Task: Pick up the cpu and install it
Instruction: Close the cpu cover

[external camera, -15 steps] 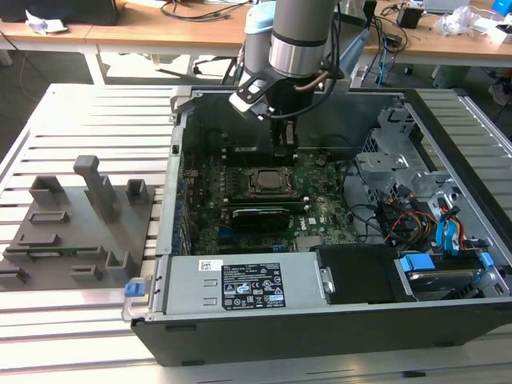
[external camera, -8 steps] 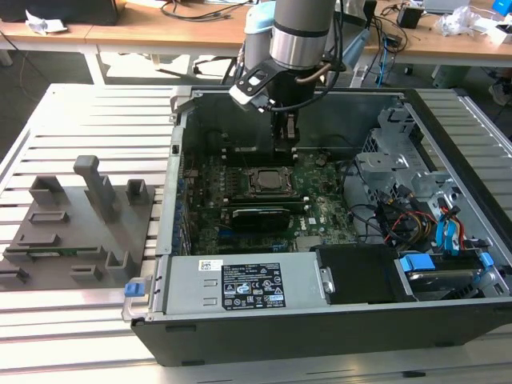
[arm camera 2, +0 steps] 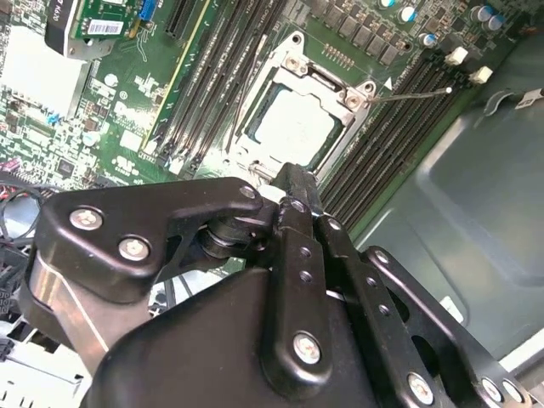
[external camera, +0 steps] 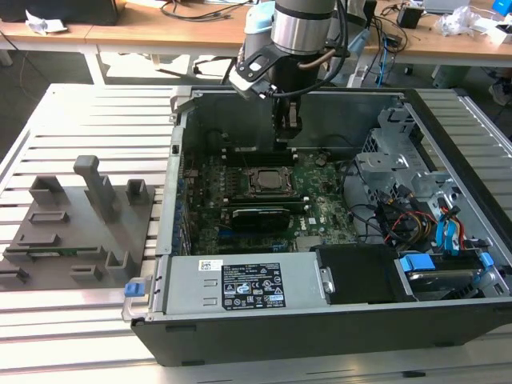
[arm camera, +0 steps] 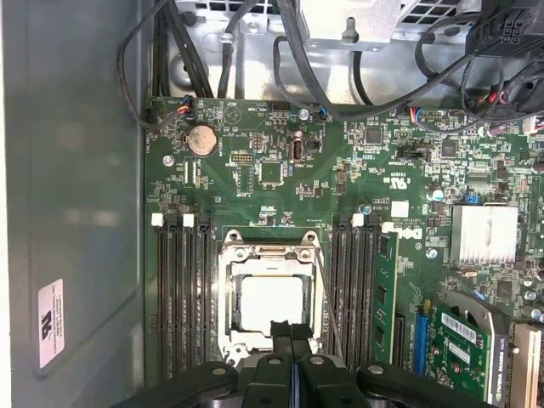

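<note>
The cpu [arm camera: 270, 300], a small square chip with a shiny pale metal top, lies flat inside the black socket frame [arm camera: 228, 293] on the green motherboard [arm camera: 280, 170]. It also shows in the second wrist view as the cpu [arm camera 2: 291, 127] and in the exterior view as the cpu [external camera: 266, 181]. My gripper [arm camera: 291, 330] hangs above the socket's edge, apart from the chip, its two black fingers pressed together with nothing between them. In the exterior view the gripper [external camera: 288, 132] is inside the open computer case [external camera: 320, 320], just behind the socket.
Memory slots [arm camera: 180, 289] flank the socket on both sides. A thin metal lever [arm camera 2: 412, 93] sticks out from the socket. Cables and a drive cage [external camera: 392, 160] fill the exterior view's right of the case. A grey fixture tray with upright pegs [external camera: 80, 216] stands to the exterior view's left.
</note>
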Action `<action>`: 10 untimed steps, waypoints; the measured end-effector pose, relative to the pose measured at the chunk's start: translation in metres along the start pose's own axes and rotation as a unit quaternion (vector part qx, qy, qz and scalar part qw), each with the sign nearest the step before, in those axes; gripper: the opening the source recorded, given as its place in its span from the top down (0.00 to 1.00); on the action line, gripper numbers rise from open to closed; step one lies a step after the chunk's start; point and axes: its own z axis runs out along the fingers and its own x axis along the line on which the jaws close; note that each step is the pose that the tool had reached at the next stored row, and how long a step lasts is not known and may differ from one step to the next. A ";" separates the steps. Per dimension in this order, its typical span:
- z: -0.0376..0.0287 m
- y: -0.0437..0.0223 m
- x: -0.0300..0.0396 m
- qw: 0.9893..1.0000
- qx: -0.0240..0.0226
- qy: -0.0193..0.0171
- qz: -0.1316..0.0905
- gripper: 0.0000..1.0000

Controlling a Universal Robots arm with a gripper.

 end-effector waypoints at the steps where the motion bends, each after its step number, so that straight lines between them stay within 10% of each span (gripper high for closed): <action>1: 0.0000 0.0000 0.0000 1.000 0.000 0.000 0.000 0.89; 10: -0.0004 0.0000 0.0000 1.000 0.000 0.000 0.000 0.89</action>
